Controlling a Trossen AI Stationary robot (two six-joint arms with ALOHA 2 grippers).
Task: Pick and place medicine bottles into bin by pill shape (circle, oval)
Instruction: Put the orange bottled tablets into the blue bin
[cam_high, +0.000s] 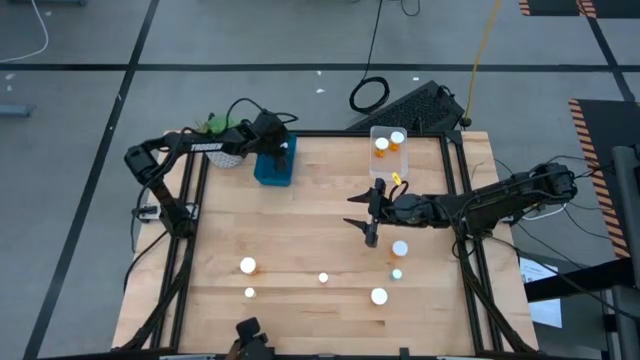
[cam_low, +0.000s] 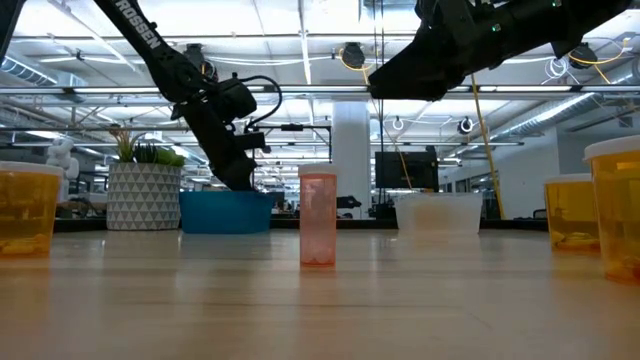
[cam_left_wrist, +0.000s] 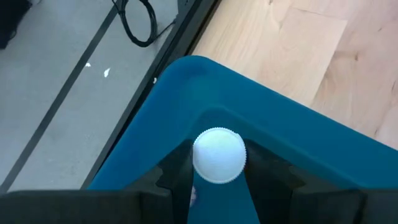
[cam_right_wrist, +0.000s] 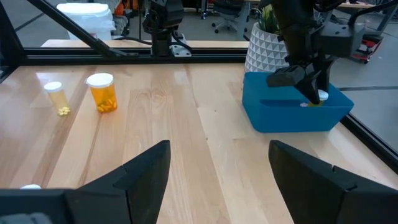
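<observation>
- Medicine bottle (cam_left_wrist: 219, 155) sits pinched between the left gripper's (cam_left_wrist: 217, 180) fingers, right over the blue bin (cam_high: 273, 166); white ribbed cap faces the wrist camera, body hidden below it.
- Handling guess: small rigid plastic, light, smooth sides so a bit slippery; pills inside likely rattle and shift. Best hold looks like across the body just under the cap, where the ribbing stops it sliding out.
- Look of the bottles: tiny cylinders with round white caps; some orange-bodied (cam_right_wrist: 102, 92), some pale and clear with a few pills at the bottom (cam_right_wrist: 56, 98).
- Loose ones stand well apart from the blue bin on the table's near half: orange one (cam_high: 247, 265), small ones (cam_high: 323, 278) and (cam_high: 249, 293), larger white-capped ones (cam_high: 379, 295), (cam_high: 400, 248).
- Clear bin (cam_high: 390, 152), beside the blue bin toward the right arm, already holds two bottles.
- Right gripper (cam_right_wrist: 217, 168) hangs with fingers spread wide, empty, mid-table away from the blue bin, nearest the bottle at its side.
- Potted plant (cam_right_wrist: 266, 43) stands just left of the blue bin; not part of the sort.
</observation>
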